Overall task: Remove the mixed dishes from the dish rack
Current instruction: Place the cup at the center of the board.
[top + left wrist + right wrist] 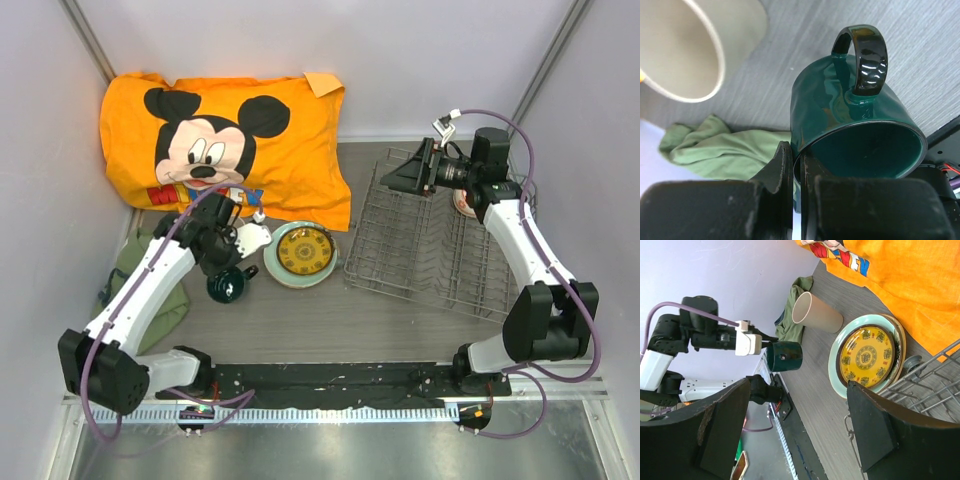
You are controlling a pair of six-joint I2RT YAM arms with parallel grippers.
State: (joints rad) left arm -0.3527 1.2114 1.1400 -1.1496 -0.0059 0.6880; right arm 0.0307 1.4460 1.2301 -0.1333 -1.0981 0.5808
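An orange cloth (290,150) is lying at the far left corner of the table (300,330), and it is showing a cartoon mouse face (205,150) with big colourful letters (163,193) under it. The left arm (150,280) is covering the middle of the word, so only "MI" at the start and "EY" at the end are showing. The pale-green plate (867,357) is showing tiny dark marks in its yellow-brown middle, but they are too small to read.
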